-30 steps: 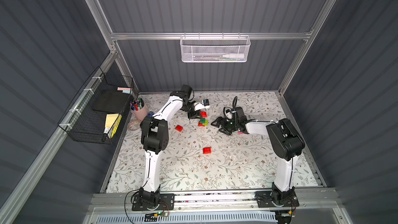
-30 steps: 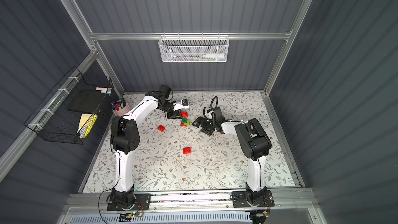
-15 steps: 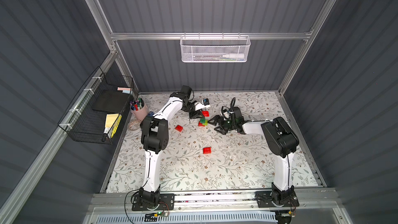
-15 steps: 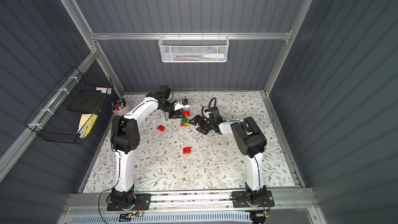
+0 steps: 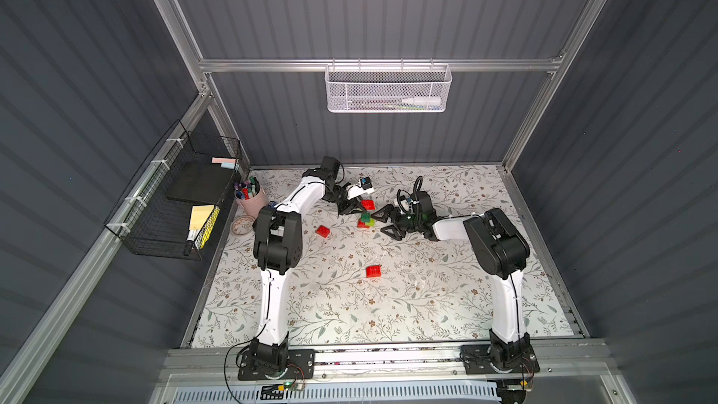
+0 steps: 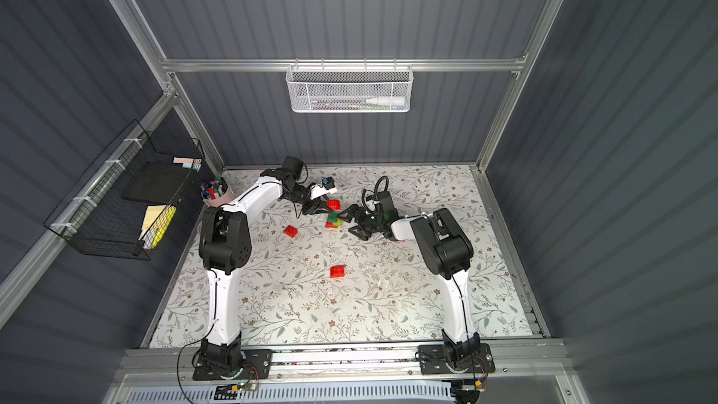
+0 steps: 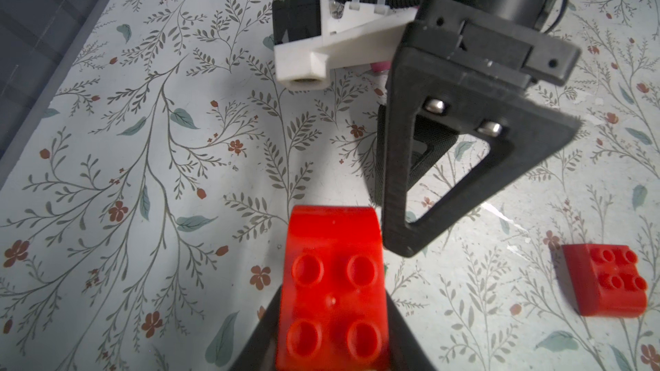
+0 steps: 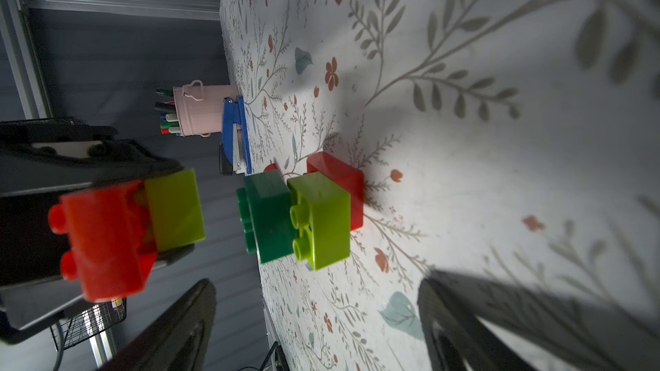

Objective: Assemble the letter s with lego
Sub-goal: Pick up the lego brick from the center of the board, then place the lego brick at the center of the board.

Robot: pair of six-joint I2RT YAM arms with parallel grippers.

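Lego stack: tabletop, middle near far edge | left hand: clamped on red-over-lime piece, raised just far-edge side of stack, apart | right hand: spread wide, empty, just right-edge side.

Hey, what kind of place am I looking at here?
Likely a robot lab work cell: left arm and right arm bolted to a front rail, grey panelled walls in an aluminium frame, lego bricks scattered on a floral tabletop.
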